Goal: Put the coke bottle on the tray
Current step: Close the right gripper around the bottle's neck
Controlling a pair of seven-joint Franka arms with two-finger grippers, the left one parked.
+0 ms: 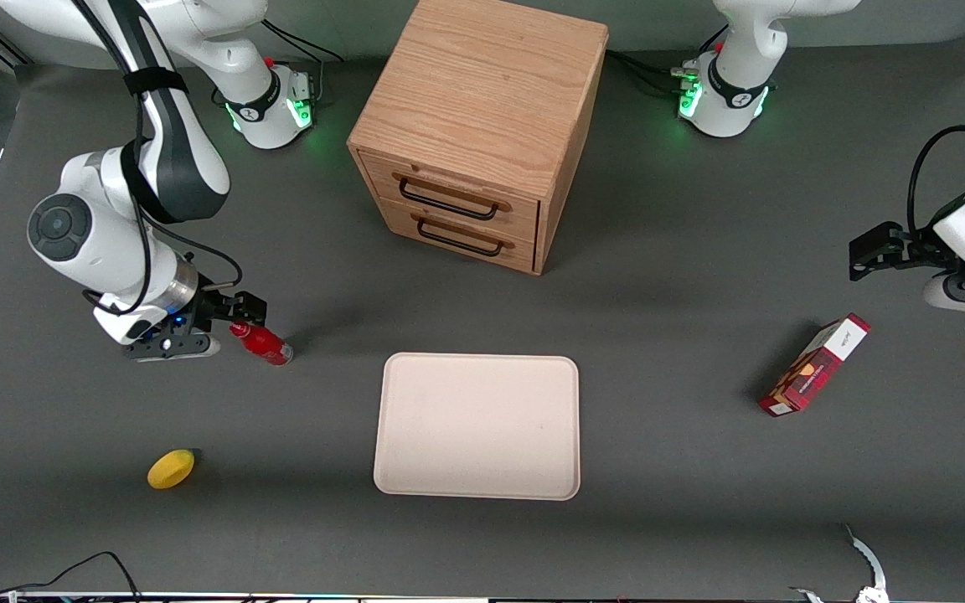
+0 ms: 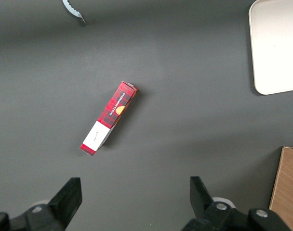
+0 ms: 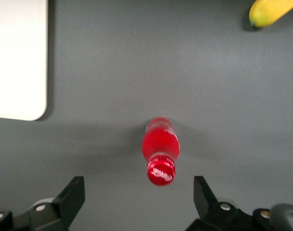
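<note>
The coke bottle (image 1: 263, 343), small and red with a red cap, stands on the grey table toward the working arm's end, apart from the tray. In the right wrist view I look down on its cap and body (image 3: 160, 144). My right gripper (image 1: 198, 335) hovers well above it, open and empty (image 3: 139, 192). The cap lies below the two spread fingers and touches neither. The cream-white tray (image 1: 477, 427) lies flat and empty near the table's middle. One corner of it shows in the right wrist view (image 3: 19, 57).
A wooden two-drawer cabinet (image 1: 474, 126) stands farther from the front camera than the tray. A yellow lemon (image 1: 171, 468) lies nearer the front camera than the bottle. A red-and-white box (image 1: 816, 365) lies toward the parked arm's end.
</note>
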